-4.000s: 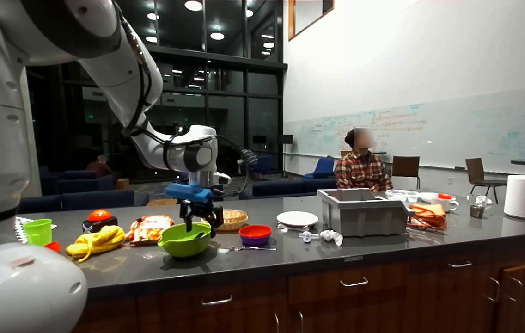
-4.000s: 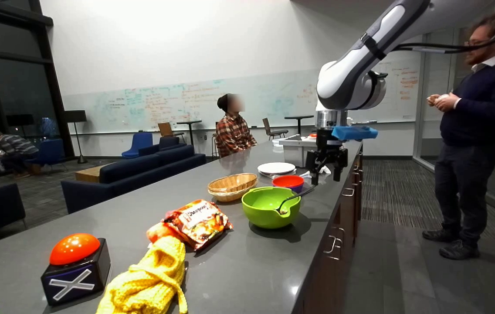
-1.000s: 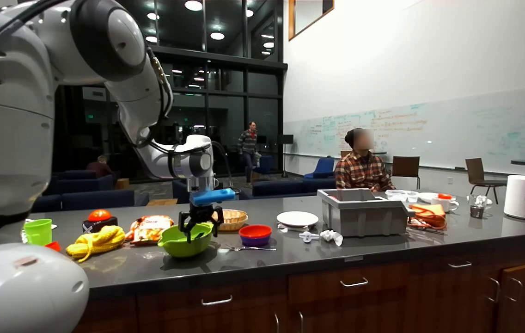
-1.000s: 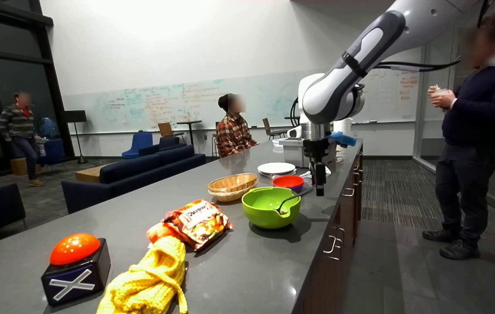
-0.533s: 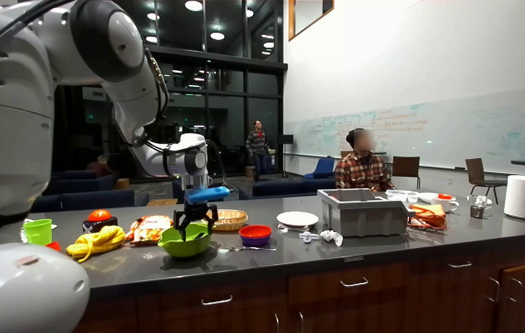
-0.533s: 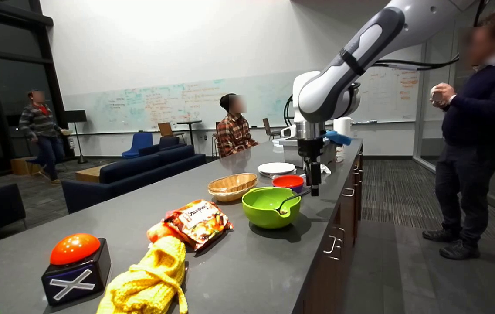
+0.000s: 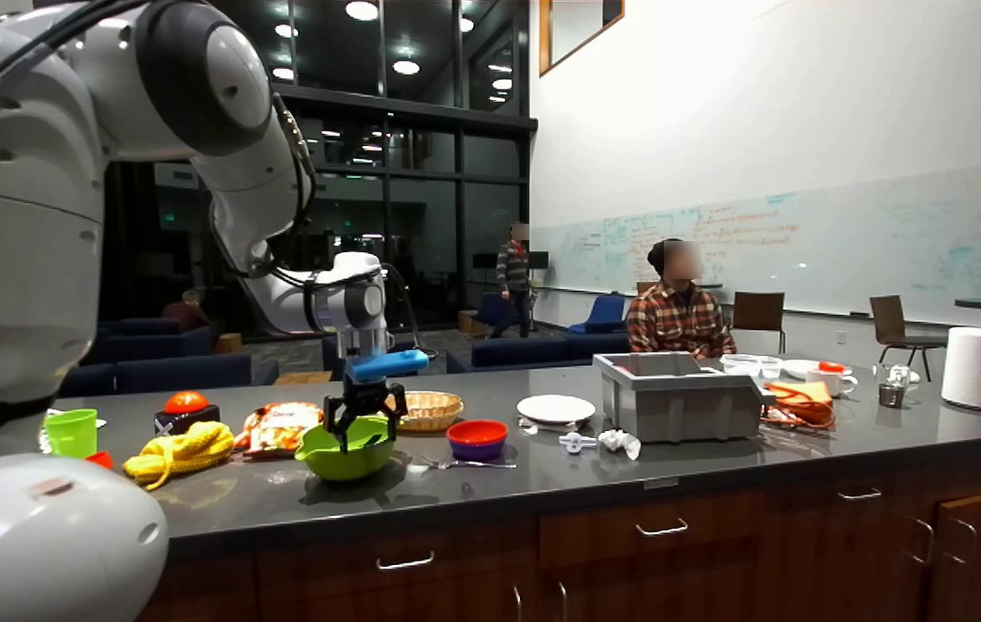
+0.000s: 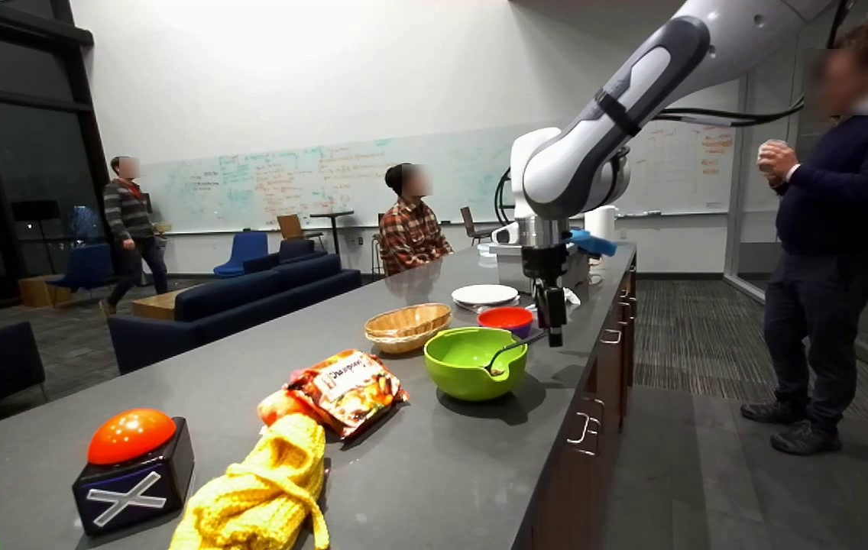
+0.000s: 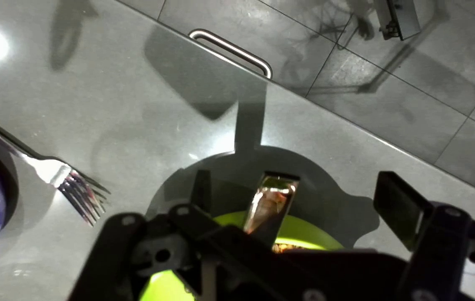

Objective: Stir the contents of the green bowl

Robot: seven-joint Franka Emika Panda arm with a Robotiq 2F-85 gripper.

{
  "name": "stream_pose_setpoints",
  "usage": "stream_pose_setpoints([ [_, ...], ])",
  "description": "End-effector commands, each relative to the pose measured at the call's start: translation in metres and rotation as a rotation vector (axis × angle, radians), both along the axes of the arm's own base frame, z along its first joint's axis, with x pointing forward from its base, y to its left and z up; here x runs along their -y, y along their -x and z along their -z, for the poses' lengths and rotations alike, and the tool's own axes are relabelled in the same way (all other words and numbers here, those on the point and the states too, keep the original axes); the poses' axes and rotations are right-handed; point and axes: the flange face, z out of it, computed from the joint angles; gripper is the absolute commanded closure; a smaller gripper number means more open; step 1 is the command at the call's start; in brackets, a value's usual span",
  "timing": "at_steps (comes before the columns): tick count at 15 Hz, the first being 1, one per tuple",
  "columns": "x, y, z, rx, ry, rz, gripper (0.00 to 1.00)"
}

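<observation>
The green bowl (image 7: pixel 339 468) stands on the counter in both exterior views (image 8: pixel 472 382). Part of its rim (image 9: pixel 315 235) and some brown, grainy contents (image 9: pixel 284 247) show in the wrist view. A shiny spoon or ladle leans in the bowl, its handle (image 8: pixel 514 347) sticking out past the rim towards the counter's front. My gripper (image 7: pixel 368 439) is open and points down by the handle end (image 8: pixel 554 330). In the wrist view the handle (image 9: pixel 271 205) lies between the spread fingers of my gripper (image 9: pixel 300 198), nearer the left one, with gaps on both sides. The spoon's head is mostly hidden.
A fork (image 9: pixel 55 173) and a red and purple bowl (image 7: pixel 477 441) lie beside the green bowl. A wicker basket (image 8: pixel 407 328), a snack bag (image 8: pixel 346 389), a yellow knitted thing (image 8: pixel 258 489) and a grey bin (image 7: pixel 680 410) are near. The counter's front edge (image 9: pixel 358 129) is close.
Over four seconds my gripper has turned about the vertical, come lower and moved to the handle end. In the last half second it barely moves. Bowl and spoon look unchanged. A background person walks.
</observation>
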Motion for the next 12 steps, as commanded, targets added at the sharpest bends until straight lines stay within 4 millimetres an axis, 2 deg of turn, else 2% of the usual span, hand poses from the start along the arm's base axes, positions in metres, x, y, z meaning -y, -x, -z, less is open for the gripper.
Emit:
stream_pose_setpoints([
  [1,-0.0004,-0.0023,0.0013,-0.002,0.024,-0.015,0.0],
  [6,-0.0002,-0.0041,0.0019,0.002,0.028,-0.017,0.0],
  [7,-0.0005,-0.0042,0.0013,0.002,0.028,-0.017,0.06],
  [9,-0.0009,-0.0051,0.0011,0.007,0.029,-0.019,0.32],
  [12,-0.0013,-0.0051,0.0007,0.007,0.032,-0.022,0.55],
])
